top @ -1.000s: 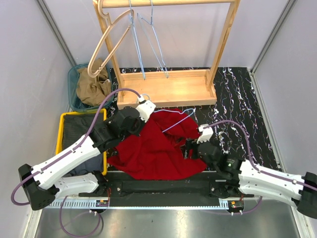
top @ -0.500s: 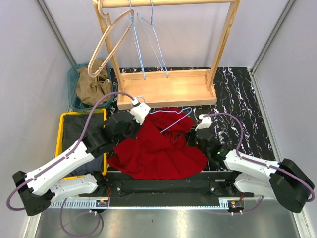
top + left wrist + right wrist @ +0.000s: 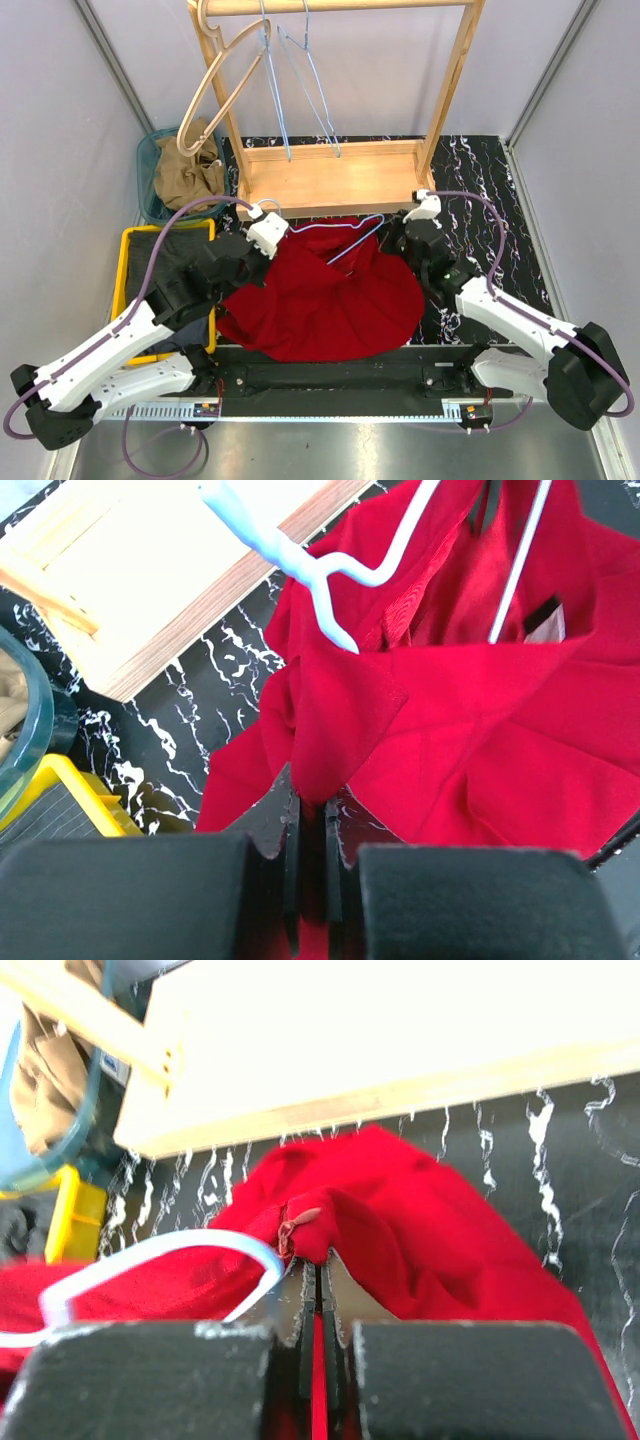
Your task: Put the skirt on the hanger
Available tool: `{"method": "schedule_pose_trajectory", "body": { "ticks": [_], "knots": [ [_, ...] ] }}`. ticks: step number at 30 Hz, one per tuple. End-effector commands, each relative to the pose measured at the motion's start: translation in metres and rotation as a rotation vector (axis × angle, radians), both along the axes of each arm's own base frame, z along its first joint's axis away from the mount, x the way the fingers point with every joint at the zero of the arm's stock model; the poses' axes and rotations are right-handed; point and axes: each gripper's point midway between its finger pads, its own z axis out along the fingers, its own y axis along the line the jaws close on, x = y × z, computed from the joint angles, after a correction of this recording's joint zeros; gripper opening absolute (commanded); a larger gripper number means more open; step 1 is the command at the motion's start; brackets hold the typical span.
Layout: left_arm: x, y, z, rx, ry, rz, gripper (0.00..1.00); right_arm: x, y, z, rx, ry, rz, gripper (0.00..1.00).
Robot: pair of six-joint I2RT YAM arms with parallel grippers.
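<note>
Two pinches hold the red skirt on the table by the rack, left gripper and right gripper both clamped on cloth, so pull the edges apart evenly to let the blue hanger slip inside.

The rack stands at the back of the table, with spare hangers hung from the left part of its rail; the skirt lies on the table just in front of the rack's base; the hanger rests on the skirt's far part, its hook toward the left; the left claw pinches the skirt's left edge, and the right claw pinches its far right edge; a bin holding a cloth sits left of the rack's base; a tray lies in front of the bin, left of the skirt.
</note>
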Motion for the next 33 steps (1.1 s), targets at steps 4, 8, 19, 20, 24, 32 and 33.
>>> {"method": "schedule_pose_trajectory", "body": {
  "ticks": [4, 8, 19, 20, 24, 32, 33],
  "knots": [
    [0.014, 0.017, 0.006, 0.027, -0.046, 0.124, 0.00, 0.016, -0.017, 0.036, -0.017, 0.029, -0.062, 0.00],
    [0.019, 0.026, 0.007, 0.049, -0.059, 0.175, 0.00, 0.016, -0.025, 0.041, -0.020, 0.038, -0.080, 0.00],
    [0.035, 0.038, 0.003, 0.241, -0.103, 0.323, 0.00, 0.010, -0.040, 0.090, -0.064, -0.016, -0.086, 0.00],
    [0.036, 0.037, 0.004, 0.254, -0.112, 0.329, 0.00, 0.010, -0.041, 0.095, -0.075, -0.024, -0.084, 0.00],
    [0.042, 0.035, 0.010, 0.308, -0.155, 0.384, 0.00, 0.010, -0.049, 0.109, -0.150, -0.016, -0.097, 0.00],
    [0.051, 0.023, 0.024, 0.298, -0.187, 0.442, 0.00, 0.013, -0.065, 0.097, -0.296, 0.051, -0.135, 0.00],
    [0.051, 0.018, 0.023, 0.305, -0.190, 0.434, 0.00, 0.014, -0.066, 0.101, -0.293, 0.041, -0.142, 0.00]
  ]
}}
